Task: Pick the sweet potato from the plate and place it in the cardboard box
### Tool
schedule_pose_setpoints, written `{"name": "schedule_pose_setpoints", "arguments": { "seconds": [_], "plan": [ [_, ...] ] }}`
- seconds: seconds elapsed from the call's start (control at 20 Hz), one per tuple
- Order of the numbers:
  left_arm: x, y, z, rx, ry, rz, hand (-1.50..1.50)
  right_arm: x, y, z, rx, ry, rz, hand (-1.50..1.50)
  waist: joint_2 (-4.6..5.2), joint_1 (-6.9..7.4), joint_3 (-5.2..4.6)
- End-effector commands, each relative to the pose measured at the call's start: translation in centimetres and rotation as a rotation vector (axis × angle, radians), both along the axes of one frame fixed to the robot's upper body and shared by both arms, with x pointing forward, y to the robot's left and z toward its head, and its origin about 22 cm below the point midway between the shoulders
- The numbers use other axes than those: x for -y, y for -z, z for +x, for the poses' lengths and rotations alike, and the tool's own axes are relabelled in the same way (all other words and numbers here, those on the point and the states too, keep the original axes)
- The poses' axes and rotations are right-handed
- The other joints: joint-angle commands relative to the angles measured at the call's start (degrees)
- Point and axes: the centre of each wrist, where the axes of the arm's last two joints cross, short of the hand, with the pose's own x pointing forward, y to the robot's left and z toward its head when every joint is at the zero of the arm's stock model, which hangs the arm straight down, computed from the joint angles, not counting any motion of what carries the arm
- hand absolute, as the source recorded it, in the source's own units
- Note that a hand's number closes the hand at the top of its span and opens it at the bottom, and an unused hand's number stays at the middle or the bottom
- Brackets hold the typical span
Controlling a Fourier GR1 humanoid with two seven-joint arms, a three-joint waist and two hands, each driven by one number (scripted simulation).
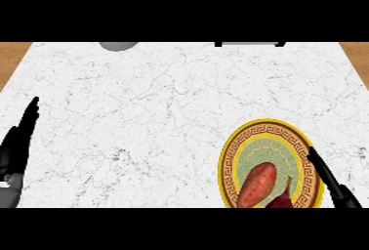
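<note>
A white, grey-veined marble counter [166, 107] fills the view, with brown wood [13, 56] showing past its far corners. At the far edge a grey rounded shape [119, 45] and a dark flat shape [249, 43] are cut off and cannot be identified. Near right, the oblong orange-red sweet potato [258, 185] lies on a round, yellow-rimmed patterned plate [228, 166]. The right hand [331, 180] stretches straight fingers over the plate's right rim. The left hand [16, 144] rests at the left edge with its fingers straight.

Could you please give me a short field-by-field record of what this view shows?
surface: white marble counter
plate: gold-rimmed, patterned, lower right
sweet potato: lying on the plate, not held
right hand: open, fingers straight, at the plate's right rim
left hand: open, resting at the left edge
cardboard box: cannot be made out
</note>
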Motion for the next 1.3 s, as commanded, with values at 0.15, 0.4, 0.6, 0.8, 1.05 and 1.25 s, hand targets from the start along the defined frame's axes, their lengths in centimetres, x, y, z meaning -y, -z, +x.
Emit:
{"name": "schedule_pose_setpoints", "arguments": {
  "seconds": [0.15, 0.4, 0.6, 0.8, 1.05, 1.25],
  "plan": [
    [-0.7, 0.9, 0.3, -0.006, 0.001, 0.008, 0.00, 1.3, -5.2, 1.9, -0.156, -0.120, -0.343, -1.50, 0.25, 0.44, -0.08],
    [-0.7, 0.2, -0.3, -0.010, 0.009, 0.004, 0.00, 0.9, -8.1, 3.6, -0.309, -0.192, -0.500, -1.50, 0.09, 1.17, 0.01],
    [-0.5, 0.0, 1.0, 0.014, 0.017, 0.008, 0.00, -2.2, -9.1, 6.2, -0.387, -0.245, -0.555, -1.50, 0.23, 1.23, 0.06],
    [-0.5, -0.2, 0.3, -0.002, 0.030, 0.000, 0.00, -7.0, -7.6, 6.3, -0.453, -0.269, -0.558, -1.50, 0.12, 1.07, 0.09],
    [-0.1, 1.7, 0.1, -0.022, 0.017, -0.019, 0.00, -7.6, -5.8, 8.5, -0.470, -0.274, -0.614, -1.50, 0.14, 0.84, 0.13],
    [-0.5, -0.7, -0.1, -0.007, 0.014, 0.011, 0.00, -5.0, -6.0, 8.6, -0.474, -0.262, -0.598, -1.50, 0.05, 0.65, 0.14]
  ]
}}
